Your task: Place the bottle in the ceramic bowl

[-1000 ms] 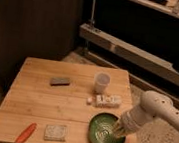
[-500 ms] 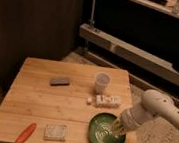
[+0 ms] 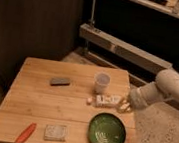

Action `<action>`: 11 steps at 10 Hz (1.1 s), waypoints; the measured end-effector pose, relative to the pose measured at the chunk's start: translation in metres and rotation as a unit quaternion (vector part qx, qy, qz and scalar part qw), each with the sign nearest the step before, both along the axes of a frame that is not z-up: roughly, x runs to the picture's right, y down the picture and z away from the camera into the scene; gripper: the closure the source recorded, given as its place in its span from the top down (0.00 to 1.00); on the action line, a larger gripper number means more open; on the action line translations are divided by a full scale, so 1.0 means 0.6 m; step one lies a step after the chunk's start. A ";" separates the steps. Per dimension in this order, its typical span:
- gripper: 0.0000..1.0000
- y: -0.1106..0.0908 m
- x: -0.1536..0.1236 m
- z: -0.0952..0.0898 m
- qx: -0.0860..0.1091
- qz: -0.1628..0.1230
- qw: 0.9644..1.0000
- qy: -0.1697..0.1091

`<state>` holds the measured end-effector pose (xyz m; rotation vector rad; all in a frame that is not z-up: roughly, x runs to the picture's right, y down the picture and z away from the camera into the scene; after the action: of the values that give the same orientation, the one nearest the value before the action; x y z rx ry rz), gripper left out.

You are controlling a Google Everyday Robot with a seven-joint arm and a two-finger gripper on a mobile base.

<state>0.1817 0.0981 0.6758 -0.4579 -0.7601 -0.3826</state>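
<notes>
The bottle (image 3: 107, 99) is lying on its side on the desk (image 3: 37, 103), between the white cup (image 3: 101, 82) and the ceramic bowl (image 3: 107, 131). The end effector (image 3: 124, 107) is high above the desk, clear of the bottle; I cannot tell whether it is open or closed.

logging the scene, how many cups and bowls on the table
2: white cup back right, green ceramic bowl front right. The gripper is high above the table, clear of the bottle lying between them. None seem hidden.
</notes>
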 end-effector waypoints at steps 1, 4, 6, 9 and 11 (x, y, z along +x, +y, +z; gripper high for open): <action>0.80 -0.031 0.014 0.008 0.002 0.012 1.000 0.000; 0.80 -0.058 0.056 0.037 0.021 0.058 0.998 0.000; 0.80 -0.043 0.077 0.081 0.035 0.097 0.995 -0.012; 0.80 -0.009 0.081 0.162 0.068 0.164 0.984 -0.017; 0.80 -0.010 0.081 0.195 0.075 0.188 0.979 -0.001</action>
<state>0.2301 0.0920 0.7928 -0.1656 -0.7945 -0.0845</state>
